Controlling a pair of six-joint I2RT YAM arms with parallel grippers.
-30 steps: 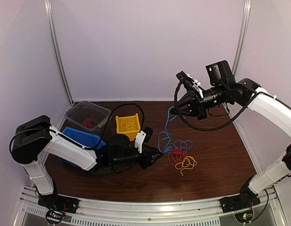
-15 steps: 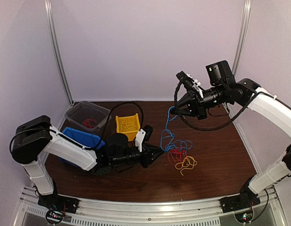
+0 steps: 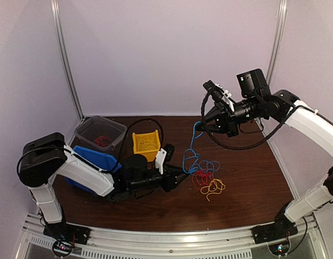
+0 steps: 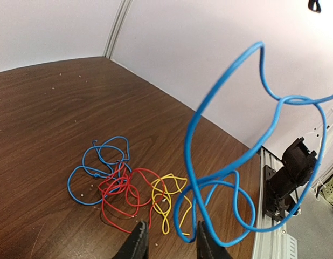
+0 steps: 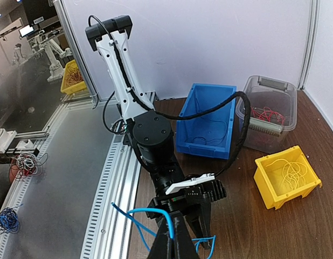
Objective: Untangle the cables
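Fingers (image 4: 138, 244) of your left gripper (image 4: 170, 237) stand parted low over the table (image 4: 37, 108). Wood shows in the gap & nothing is clamped. One strand of the blue cable (image 4: 231, 70) drops just in front of that gap, by the right-hand finger; can't tell from the wrist view if it touches. Your right gripper (image 3: 203, 127) is up high & clenched on the top end of that blue cable, w/ the wire hanging from it in big loops down to the pile.

Rest of the cables (image 3: 207, 181) sit on the table, centre-right, just ahead of the left gripper. Red cable (image 4: 120, 189) & yellow cable (image 4: 167, 193) lie crossed over each other, w/ a blue coil (image 4: 96, 162) hooked into the red. Can't tell if that coil belongs to the lifted wire or is a separate one.

Step, as I read it: you're pulling blue free of the knot, w/ one end lifted & the other arm lining up for a second grip. Prob early on, since red, yellow & blue are all tangled together below.

Next move prob calls for closing the left on the low blue strand near the pile, not on red. Then draw the two grippers apart slowly so the loops slip out instead of cinching. Watch that the whole pile doesn't lift w/ it.
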